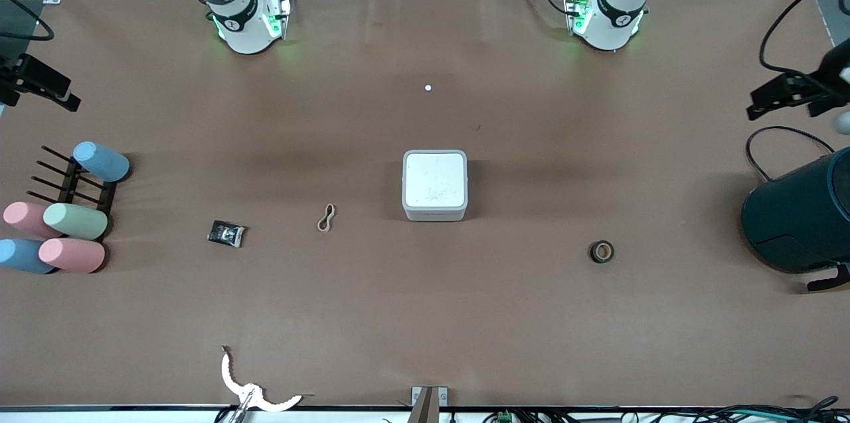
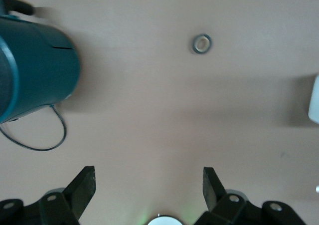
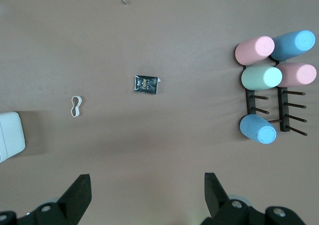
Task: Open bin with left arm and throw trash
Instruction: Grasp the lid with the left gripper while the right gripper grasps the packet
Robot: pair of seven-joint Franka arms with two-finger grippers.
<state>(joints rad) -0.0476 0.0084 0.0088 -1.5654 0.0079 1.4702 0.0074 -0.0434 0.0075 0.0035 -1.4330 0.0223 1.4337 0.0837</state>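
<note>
Hovering high over bare brown table (image 1: 425, 317) toward the left arm's end, left gripper (image 2: 148, 187) spread wide and holding nothing, fingers (image 2: 83, 182) well apart. Below it, seen from the left wrist: black tape roll (image 2: 202, 43) with a tan core, lying flat, and the dark teal cylinder (image 2: 35, 68) on its side with a thin cable looped beside it. Waiting likewise, right gripper (image 3: 147, 190) also spread wide and empty, over the right arm's end of the table. Beneath that one: crumpled black wrapper (image 3: 146, 84), tan rubber band (image 3: 76, 106) in a figure eight, and pastel cups (image 3: 259, 78) on a dark peg rack (image 3: 279, 112) by that end's edge. At mid-table, light-grey bin (image 1: 434, 185), white lid down flat and shut. Nearer the front camera than the bin, all three bits of trash, apart from one another and from the bin. At the near edge, toward the right arm's corner, a white curved strip (image 1: 255, 390).
</note>
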